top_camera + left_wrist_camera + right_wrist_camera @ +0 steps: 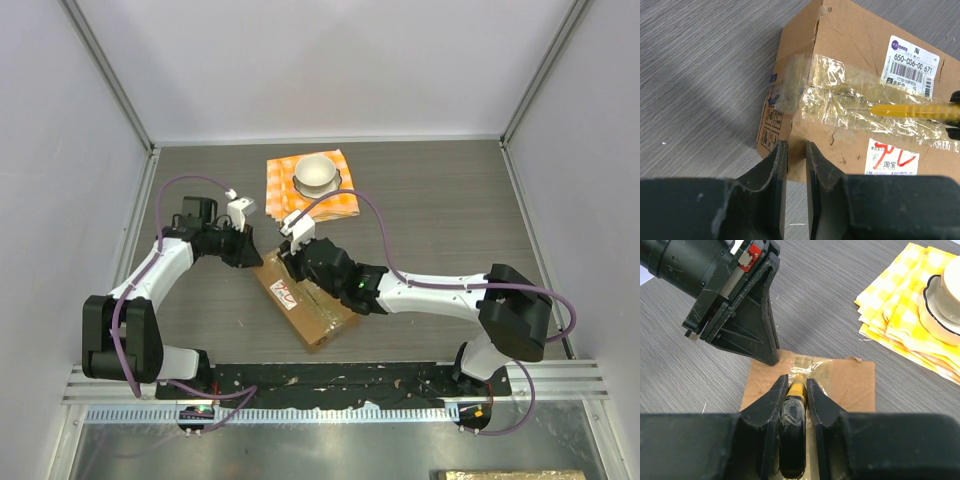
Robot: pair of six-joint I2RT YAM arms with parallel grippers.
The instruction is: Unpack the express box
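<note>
Express box (pixel 320 320) mid-worktop (pixel 450 200), partly hidden under right arm | right fingers (pixel 775 405) clamped on yellow knife (pixel 905 110), blade lost in tape glare | left fingers (pixel 772 170) near-closed at box end, contact unclear

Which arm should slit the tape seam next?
Right: the right gripper holds the yellow knife, tip on the express box tape; the left gripper sits tool-less at the box's end.

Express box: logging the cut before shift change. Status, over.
Left pincer near shut, at express box end. Right pincer shut on yellow cutter, tip on tape seam. Box taped shut. Bowl and napkins stand apart.
</note>
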